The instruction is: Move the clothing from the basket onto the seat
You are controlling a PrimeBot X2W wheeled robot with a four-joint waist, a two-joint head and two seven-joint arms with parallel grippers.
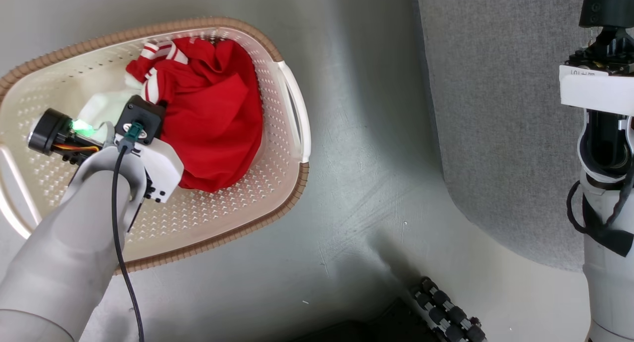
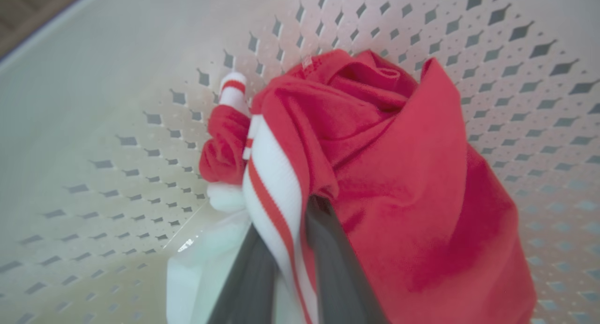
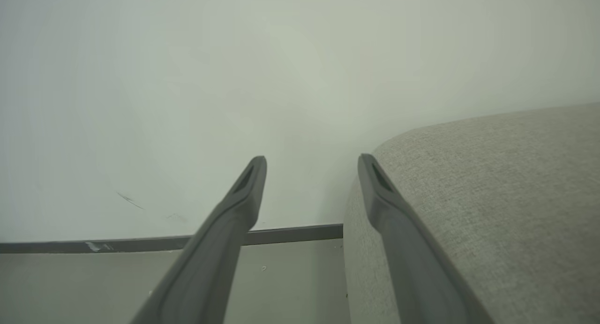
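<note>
Our left tool (image 2: 288,221) is clamped on the white-and-red striped trim of a crumpled red garment (image 1: 213,114) of soft fabric. It lies inside the oval cream plastic laundry basket (image 1: 213,21) with perforated walls and a brown rim, bunched towards the wall nearest the large grey fabric-upholstered seat (image 1: 495,109). The basket stands on the pale grey floor (image 1: 356,193) near the seat's rounded corner. Our right tool (image 3: 312,162) hangs near the seat's edge with its fingers apart and nothing between them. Our worry is the hold: only a narrow band of trim sits between the fingers, so the weight of the trailing cloth could pull it free on the lift. The cloth may also drag over the brown rim and tip or shift the basket, which looks light. A pale white piece (image 2: 201,272) lies under the garment, touching it; we cannot tell what it is, and it might come up too and drop on the floor short of the seat
</note>
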